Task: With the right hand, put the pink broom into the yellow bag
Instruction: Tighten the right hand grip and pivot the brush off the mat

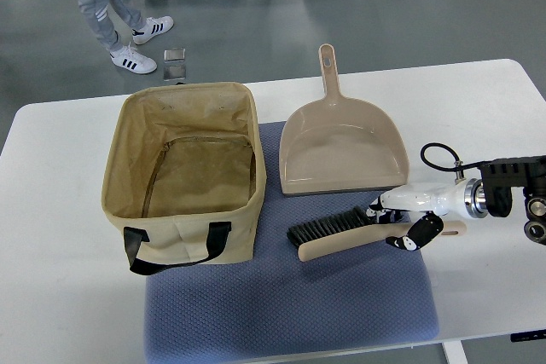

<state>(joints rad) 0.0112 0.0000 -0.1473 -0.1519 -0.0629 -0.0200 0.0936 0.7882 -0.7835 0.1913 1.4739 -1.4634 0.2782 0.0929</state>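
The pink broom (341,241) lies flat on the blue mat (290,309), black bristles pointing left and its pale pink handle running right. My right hand (403,221) comes in from the right edge and sits over the handle's right part. Its thumb rests on the near side of the handle and the fingers are on the far side. The handle's end sticks out past the hand. The yellow fabric bag (183,243) stands open on the left of the mat, about a hand's width from the bristles, with black straps hanging at its front.
A pink dustpan (341,147) lies just behind the broom, handle pointing away. The white table (60,236) ends close to the right of my arm. Several people's feet and a small metal box (175,64) are on the floor beyond the table.
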